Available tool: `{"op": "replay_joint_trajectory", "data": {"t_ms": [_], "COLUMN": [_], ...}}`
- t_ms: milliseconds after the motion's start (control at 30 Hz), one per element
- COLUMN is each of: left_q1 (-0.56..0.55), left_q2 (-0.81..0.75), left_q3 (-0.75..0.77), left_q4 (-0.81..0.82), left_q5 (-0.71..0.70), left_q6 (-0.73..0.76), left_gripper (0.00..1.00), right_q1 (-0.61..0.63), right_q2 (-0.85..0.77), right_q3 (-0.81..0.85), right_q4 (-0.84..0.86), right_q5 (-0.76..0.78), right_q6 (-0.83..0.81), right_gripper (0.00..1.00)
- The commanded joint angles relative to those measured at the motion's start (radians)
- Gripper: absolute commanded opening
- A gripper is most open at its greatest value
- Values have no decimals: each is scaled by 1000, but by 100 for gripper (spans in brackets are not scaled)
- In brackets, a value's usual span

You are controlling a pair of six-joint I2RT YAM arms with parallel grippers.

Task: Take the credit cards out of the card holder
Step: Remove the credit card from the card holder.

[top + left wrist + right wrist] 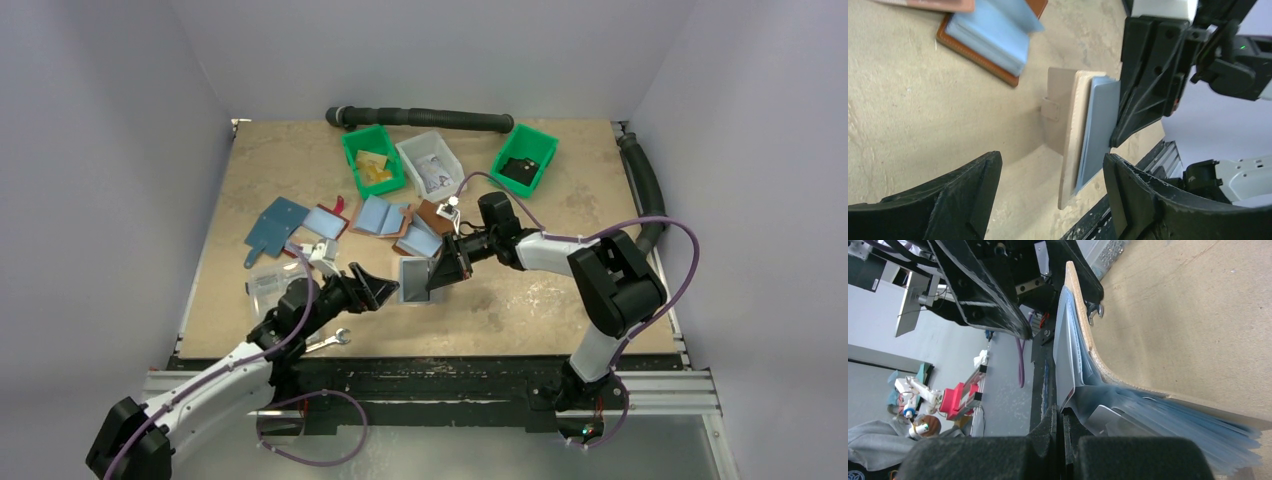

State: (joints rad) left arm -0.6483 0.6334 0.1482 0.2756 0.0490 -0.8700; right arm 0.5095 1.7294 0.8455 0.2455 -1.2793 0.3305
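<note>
The card holder (pixel 1074 135) is held up above the table, beige cover outward, with a light blue credit card (pixel 1102 125) lying flat against its inner side. My right gripper (pixel 1143 95) is shut on the far edge of that stack. Whether the pinch takes in the card or only the card holder (pixel 1083 325), I cannot tell. In the right wrist view a grey card (pixel 1068 360) and bluish sleeves (pixel 1168 415) fan out beside my shut gripper (pixel 1063 417). My left gripper (pixel 1050 195) is open just short of the card holder (pixel 413 282), holding nothing.
Brown wallets with blue lining (pixel 385 217) lie open behind the card holder, one of them in the left wrist view (pixel 993 40). Two green bins (pixel 372 160) (pixel 524 160) and a clear bin (pixel 430 162) stand at the back. A wrench (pixel 330 342) and a clear box (pixel 268 285) lie near the left arm.
</note>
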Motion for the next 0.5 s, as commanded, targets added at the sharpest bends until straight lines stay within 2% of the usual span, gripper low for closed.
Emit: {"op": "replay_joint_trajectory", "data": {"t_ms": [0,100,233,333,467], "left_q1": [4,5,6,6,6], "left_q2": [79,143,215,239,241], "left_q3": [6,-25,-51,-53,-56], "left_q4": [116,265,425,459,471], "left_q5": [90,160,223,241,243], "left_q6": [11,-19,-48,-50,-51], "left_gripper": [78,75,58,42,33], "right_q1": [2,3,3,3,3], "right_q2": [-2,-2,-2,-2,-2], "right_q3": [46,46,46,46,47], "right_q4": [14,12,11,10,9], "right_q5": [-51,-52,-54,-55,-57], "right_q6": [-22,-23,-24,-23,-24], "right_gripper": [0,0,0,0,0]}}
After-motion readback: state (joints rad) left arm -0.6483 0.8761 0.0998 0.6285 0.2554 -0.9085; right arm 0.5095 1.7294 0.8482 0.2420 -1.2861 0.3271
